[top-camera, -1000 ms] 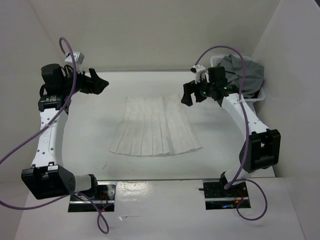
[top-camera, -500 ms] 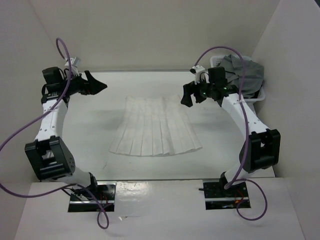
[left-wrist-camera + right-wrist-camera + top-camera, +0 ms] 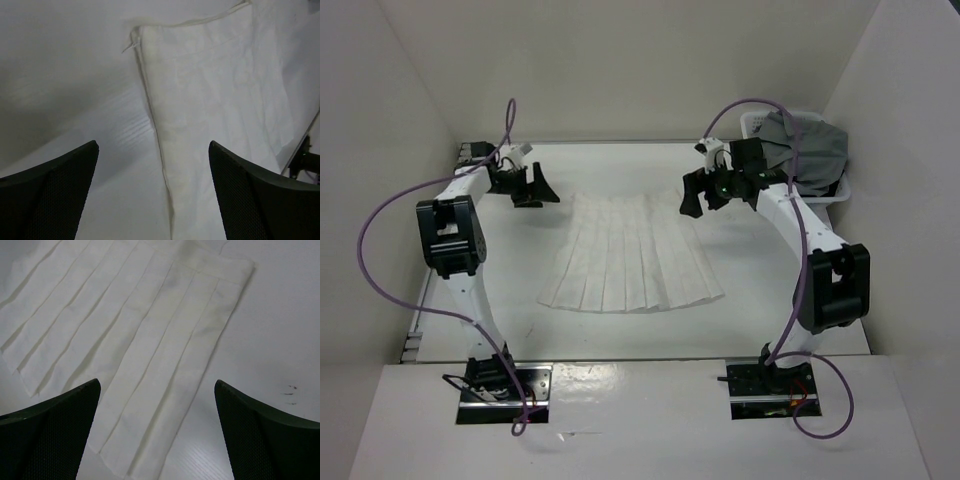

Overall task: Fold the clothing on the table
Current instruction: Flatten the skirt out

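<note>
1 white pleated skirt [image 3: 632,258] flat on table [image 3: 520,285], L fingers [image 3: 50,200] wide, R fingers [image 3: 50,435] wide, 1 basket [image 3: 752,122]

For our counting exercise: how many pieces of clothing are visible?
2: a white skirt flat on the table, and a grey garment in the basket at far right; others may hide beneath it.

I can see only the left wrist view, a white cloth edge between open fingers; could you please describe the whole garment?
Observer: It is a white pleated skirt, spread flat on the table, waistband toward the far side.
Operator: Thank you; where is the right gripper?
Observer: The right gripper hovers open by the skirt's far right corner.
Operator: Is anything else nearby?
Observer: A white basket holding grey cloth stands at the far right corner.
</note>
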Controlling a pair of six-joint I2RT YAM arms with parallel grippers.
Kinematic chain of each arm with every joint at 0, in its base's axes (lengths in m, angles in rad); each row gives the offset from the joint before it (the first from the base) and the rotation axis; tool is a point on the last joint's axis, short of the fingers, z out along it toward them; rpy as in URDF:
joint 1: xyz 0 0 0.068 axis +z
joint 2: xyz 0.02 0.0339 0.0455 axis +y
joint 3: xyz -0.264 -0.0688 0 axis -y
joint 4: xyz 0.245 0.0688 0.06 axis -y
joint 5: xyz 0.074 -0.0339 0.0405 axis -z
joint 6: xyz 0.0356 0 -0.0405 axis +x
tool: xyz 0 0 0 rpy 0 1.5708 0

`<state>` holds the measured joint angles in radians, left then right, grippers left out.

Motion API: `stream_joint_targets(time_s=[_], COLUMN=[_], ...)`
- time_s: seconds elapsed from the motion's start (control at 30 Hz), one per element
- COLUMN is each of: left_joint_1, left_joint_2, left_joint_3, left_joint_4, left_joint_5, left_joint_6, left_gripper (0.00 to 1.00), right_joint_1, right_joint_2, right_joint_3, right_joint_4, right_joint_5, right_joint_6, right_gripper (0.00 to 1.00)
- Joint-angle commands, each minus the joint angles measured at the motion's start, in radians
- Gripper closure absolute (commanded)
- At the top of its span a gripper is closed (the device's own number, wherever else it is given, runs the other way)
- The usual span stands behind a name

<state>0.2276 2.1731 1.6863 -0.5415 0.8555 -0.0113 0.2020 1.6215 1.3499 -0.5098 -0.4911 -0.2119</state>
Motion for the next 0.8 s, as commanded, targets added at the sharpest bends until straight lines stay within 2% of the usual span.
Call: stream_joint_targets(time_s=[0.0,0.1,0.13,0.2,0.27,0.43,0.6,0.7,0.77], left_joint_1=[-0.08,-0.132,-0.145,-0.163,-0.174,-0.185,-0.185,-0.185,-0.185], left_joint_2=[0.045,0.118,0.134,0.181,0.211,0.296,0.407,0.513,0.623], left_joint_3=[0.136,0.231,0.255,0.305,0.378,0.505,0.666,0.855,1.08], left_joint_4=[-0.089,-0.13,-0.139,-0.155,-0.187,-0.26,-0.392,-0.535,-0.63], left_joint_5=[-0.025,-0.07,-0.135,-0.176,-0.176,-0.197,-0.187,-0.162,-0.133], left_joint_6=[0.129,0.171,0.159,0.159,0.159,0.16,0.183,0.223,0.247], left_gripper=[0.04,0.05,0.08,0.12,0.17,0.17,0.23,0.24,0.24], right_joint_1=[-0.007,-0.007,-0.007,-0.007,-0.007,-0.007,-0.007,-0.007,-0.007], right_joint_2=[0.024,0.049,0.049,0.049,0.049,0.049,0.058,0.058,0.058], right_joint_3=[0.015,0.025,0.025,0.025,0.025,0.025,0.025,0.025,0.025], right_joint_4=[0.019,-0.001,-0.001,-0.001,-0.001,-0.001,-0.001,-0.001,-0.001], right_joint_5=[-0.02,-0.04,-0.04,-0.04,-0.04,-0.04,-0.04,-0.04,-0.04], right_joint_6=[-0.017,-0.017,-0.017,-0.017,-0.017,-0.026,-0.026,-0.026,-0.026], right_gripper=[0.01,0.01,0.01,0.01,0.01,0.01,0.01,0.01,0.01])
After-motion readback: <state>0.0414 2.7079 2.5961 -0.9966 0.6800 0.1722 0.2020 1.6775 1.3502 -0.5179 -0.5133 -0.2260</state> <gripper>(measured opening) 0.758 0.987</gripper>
